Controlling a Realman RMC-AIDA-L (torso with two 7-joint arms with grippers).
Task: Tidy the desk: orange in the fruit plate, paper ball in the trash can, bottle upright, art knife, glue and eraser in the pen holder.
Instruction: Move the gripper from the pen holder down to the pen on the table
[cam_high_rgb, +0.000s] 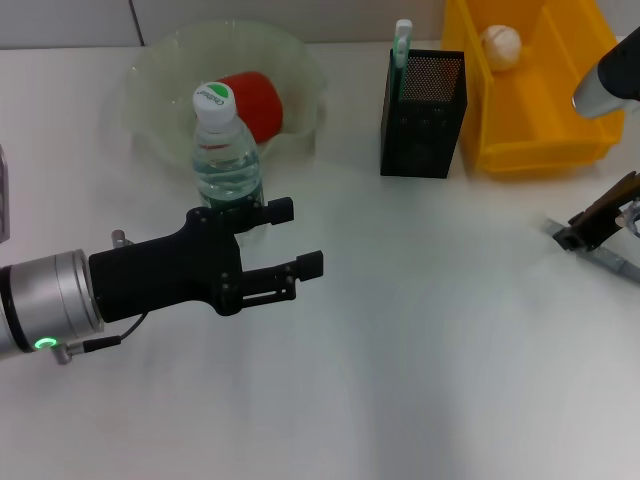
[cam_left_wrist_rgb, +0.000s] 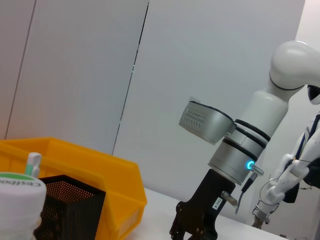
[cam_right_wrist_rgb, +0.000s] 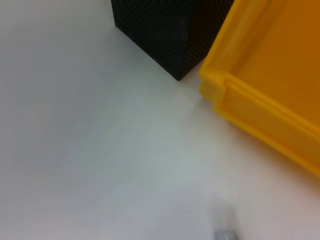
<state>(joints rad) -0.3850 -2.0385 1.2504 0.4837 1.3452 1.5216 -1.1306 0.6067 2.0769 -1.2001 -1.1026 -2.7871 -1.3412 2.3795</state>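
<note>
**Left pincer released beside upright bottle; knife remains on worktop**

Left pincer (cam_high_rgb: 290, 240) hangs over the left half of the worktop (cam_high_rgb: 420, 380), fingers spread, nothing between them. Tips sit just beside the bottle (cam_high_rgb: 226, 150), on its near side; touching or a hair apart, cannot tell.

Bottle: upright, cap up, long axis vertical, standing just in front of the fruit plate (cam_high_rgb: 160, 90) near the far-left part of the worktop. Judged done.

Fruit plate holds a reddish-orange round fruit, taken to be the orange (cam_high_rgb: 255, 100). Judged done.

Pen holder (cam_high_rgb: 423, 115), black mesh, stands at mid far edge. One green-and-white stick (cam_high_rgb: 402, 40) pokes out of its far-left corner, long axis vertical; probably the glue. Whether the eraser is inside: hidden by the mesh, cannot tell.

Trash can (cam_high_rgb: 560, 150), the yellow bin at the far-right corner, contains the paper ball (cam_high_rgb: 501, 45). Judged done.

Right pincer (cam_high_rgb: 590, 230) is low at the right edge of the worktop; its state cannot be told. Beneath and beside it lies a grey flat strip, likely the art knife (cam_high_rgb: 612, 262), flat on the worktop, long axis slanting from mid-right toward the near-right corner.

Left to do, by judgement: art knife into the pen holder; eraser unconfirmed.
</note>
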